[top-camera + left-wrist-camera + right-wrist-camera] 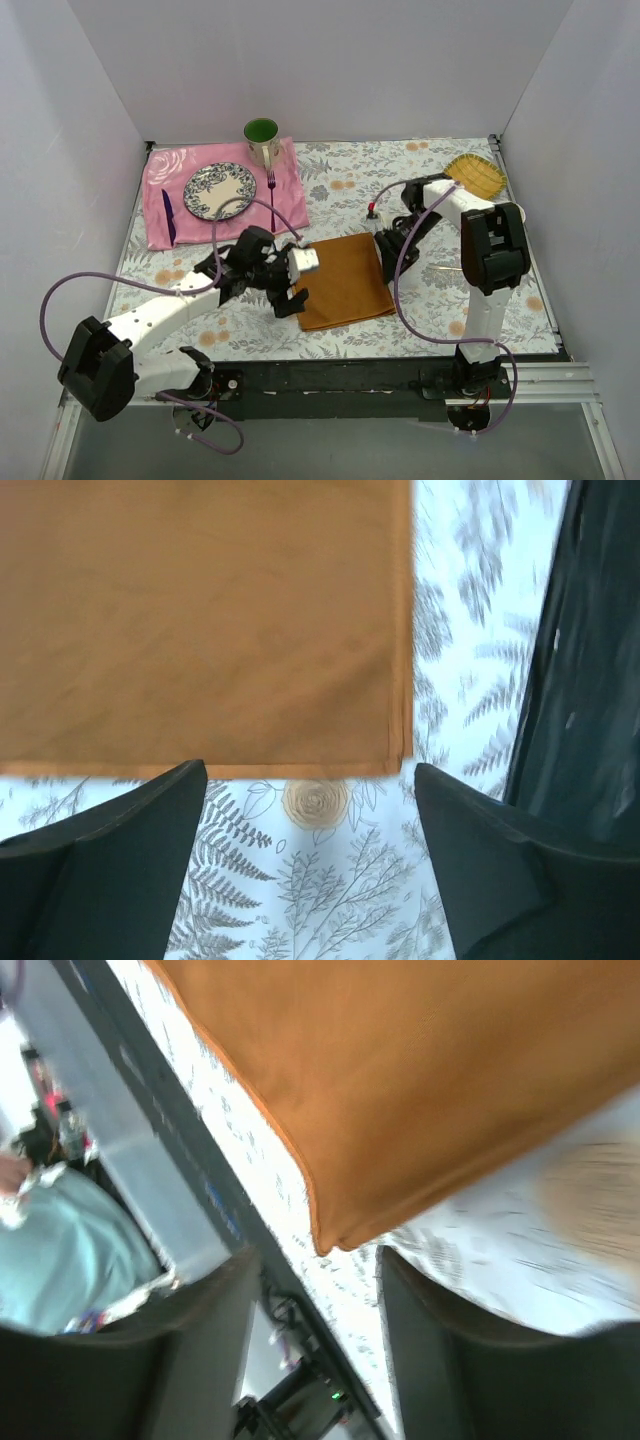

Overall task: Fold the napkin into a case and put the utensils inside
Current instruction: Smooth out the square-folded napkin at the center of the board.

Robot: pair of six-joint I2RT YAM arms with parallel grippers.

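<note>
Your napkin (pixel 343 280) lies flat on the table (pixel 350 185); left gripper (pixel 310 780) open just off its left edge, right gripper (pixel 318 1260) open beside its right edge.

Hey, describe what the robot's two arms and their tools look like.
The left arm and right arm have white tubular links with chunky black joint housings. A thin purple cable loops loosely along each. The left tool and right tool each have two broad matte black fingers. No markings are readable.
</note>
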